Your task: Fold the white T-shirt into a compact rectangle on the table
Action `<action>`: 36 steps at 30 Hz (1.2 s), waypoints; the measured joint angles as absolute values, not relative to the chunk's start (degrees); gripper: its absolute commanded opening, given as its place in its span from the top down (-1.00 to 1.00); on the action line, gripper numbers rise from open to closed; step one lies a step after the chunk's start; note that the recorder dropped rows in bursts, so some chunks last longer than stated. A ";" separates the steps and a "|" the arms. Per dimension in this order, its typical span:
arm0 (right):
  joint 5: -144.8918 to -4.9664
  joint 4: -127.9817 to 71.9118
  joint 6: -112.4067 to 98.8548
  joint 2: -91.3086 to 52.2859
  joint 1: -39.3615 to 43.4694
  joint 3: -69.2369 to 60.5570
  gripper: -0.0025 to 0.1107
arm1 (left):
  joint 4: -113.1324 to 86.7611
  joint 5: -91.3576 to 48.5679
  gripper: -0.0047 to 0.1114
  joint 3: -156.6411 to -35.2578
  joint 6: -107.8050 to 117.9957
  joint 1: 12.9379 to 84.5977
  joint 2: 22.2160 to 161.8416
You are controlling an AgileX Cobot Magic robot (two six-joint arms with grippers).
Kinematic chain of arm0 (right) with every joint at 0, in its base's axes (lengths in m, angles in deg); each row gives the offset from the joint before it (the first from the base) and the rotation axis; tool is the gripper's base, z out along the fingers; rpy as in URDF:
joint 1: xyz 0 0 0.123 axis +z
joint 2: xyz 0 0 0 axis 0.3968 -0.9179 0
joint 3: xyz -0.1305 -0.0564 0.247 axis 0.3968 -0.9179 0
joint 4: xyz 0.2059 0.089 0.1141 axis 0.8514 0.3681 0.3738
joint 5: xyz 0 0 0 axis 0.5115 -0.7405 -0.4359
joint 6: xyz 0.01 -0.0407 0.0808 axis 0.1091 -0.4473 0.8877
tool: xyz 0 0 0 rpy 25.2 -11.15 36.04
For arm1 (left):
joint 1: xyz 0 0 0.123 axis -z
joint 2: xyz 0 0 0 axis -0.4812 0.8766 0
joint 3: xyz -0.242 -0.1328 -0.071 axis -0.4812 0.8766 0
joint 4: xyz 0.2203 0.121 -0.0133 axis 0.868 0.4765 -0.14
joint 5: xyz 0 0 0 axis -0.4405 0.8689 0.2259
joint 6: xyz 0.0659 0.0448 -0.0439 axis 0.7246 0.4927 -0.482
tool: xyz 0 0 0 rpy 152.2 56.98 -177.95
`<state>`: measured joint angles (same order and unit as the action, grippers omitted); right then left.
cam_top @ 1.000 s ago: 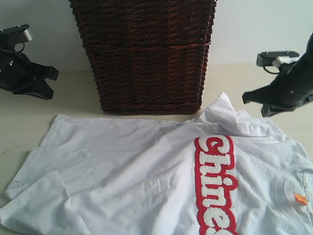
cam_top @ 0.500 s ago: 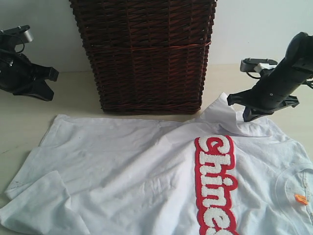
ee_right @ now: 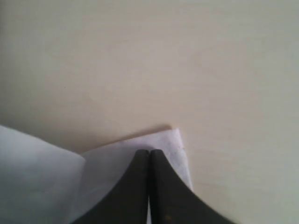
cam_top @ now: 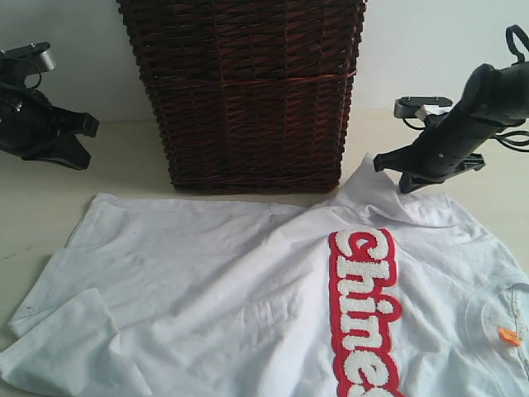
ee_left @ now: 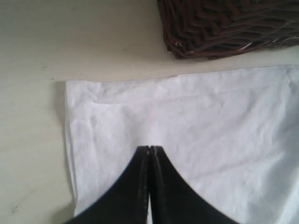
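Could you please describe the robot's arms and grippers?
The left arm and right arm are black, each with a small grey box near the wrist. Black cables loop off the right arm. The left gripper and right gripper have black fingers tapering to points.

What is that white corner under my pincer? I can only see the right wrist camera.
Observer: It is a sleeve of the white T-shirt, which lies spread across the table with red-edged letters on its chest.
Child: Is anything behind it?
Observer: Yes, a dark wicker basket stands just beyond the shirt's far edge.
Child: Where is my other pincer?
Observer: The left pincer is shut, up at the left side, clear of the shirt.
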<state>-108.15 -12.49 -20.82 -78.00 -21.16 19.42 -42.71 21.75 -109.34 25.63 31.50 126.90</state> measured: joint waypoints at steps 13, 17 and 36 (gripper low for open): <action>-107.29 -21.77 -19.83 -84.89 -21.16 32.45 0.96 | -42.71 21.75 0.92 -109.34 25.63 31.50 126.90; -108.46 -31.72 -12.44 -87.69 -21.40 37.77 0.96 | -42.71 21.75 0.92 -109.34 25.63 31.50 126.90; -125.99 -17.52 -21.77 -85.75 -24.83 50.76 0.96 | -42.71 21.76 0.92 -109.34 25.63 31.50 127.27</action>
